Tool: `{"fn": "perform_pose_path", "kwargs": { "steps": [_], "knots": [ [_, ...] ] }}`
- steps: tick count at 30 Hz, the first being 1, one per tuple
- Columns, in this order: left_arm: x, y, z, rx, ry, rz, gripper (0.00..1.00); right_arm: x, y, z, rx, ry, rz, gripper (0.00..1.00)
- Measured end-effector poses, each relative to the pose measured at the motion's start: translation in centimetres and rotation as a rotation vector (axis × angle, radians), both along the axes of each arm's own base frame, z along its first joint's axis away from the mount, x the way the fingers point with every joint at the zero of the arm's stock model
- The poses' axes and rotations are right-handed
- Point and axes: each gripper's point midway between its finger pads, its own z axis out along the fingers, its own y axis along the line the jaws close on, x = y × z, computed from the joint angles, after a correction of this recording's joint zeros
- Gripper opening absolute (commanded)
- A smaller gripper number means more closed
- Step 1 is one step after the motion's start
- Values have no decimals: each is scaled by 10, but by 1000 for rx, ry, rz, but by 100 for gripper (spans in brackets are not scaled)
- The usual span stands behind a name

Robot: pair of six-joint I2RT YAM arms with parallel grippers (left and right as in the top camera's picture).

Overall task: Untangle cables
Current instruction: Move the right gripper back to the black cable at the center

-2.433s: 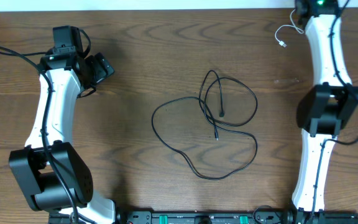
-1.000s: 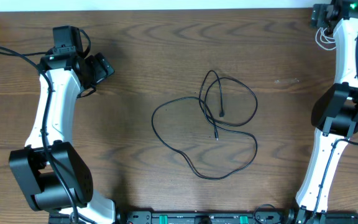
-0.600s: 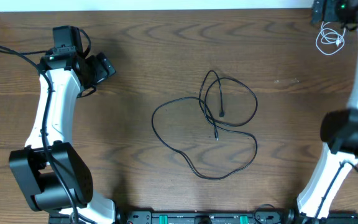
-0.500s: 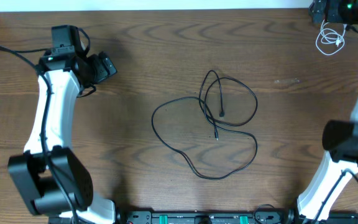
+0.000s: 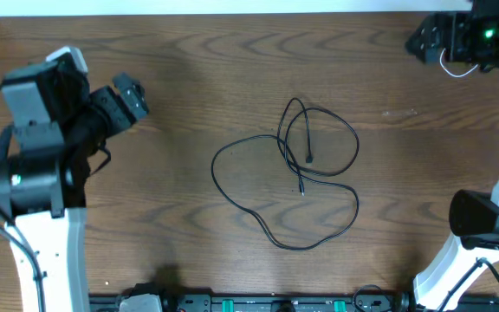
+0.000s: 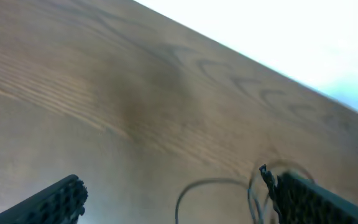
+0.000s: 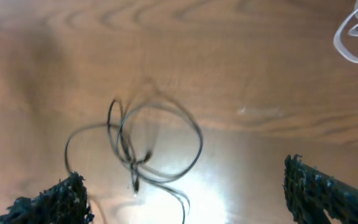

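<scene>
Separation looks done, tidy-up left. Left gripper (image 6: 173,186) at 9 o'clock, right gripper (image 7: 182,177) at 1 o'clock: both jaws spread, empty. Black cable (image 5: 307,158) at table centre, loops crossing itself. White cable (image 7: 356,31) coiled at 1 o'clock, well apart.

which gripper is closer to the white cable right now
Right. The right gripper is nearer the white cable, though high above the table; the left gripper is far off at the opposite side.
</scene>
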Motion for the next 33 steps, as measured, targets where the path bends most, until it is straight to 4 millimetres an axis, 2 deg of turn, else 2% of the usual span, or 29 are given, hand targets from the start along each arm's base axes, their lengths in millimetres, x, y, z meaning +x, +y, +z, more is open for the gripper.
{"fn": "perform_pose_path", "kwargs": {
  "steps": [4,8,15,21,26,33],
  "knots": [
    [-8,-5,-16,-25,80,-15,93,-3,19,-6,-1,21,57,99],
    [-13,-7,-43,-54,182,-13,93,-6,41,-23,0,73,118,98],
    [-16,-8,-93,-94,348,2,91,-3,92,-72,-6,154,236,96],
    [-11,-7,-115,-113,421,14,91,-5,132,-121,-33,206,299,89],
    [-2,-6,-121,-114,422,15,91,-18,165,-160,-69,241,366,77],
    [6,-4,-125,-112,413,15,91,-26,199,-214,-122,231,379,40]
  ]
}}
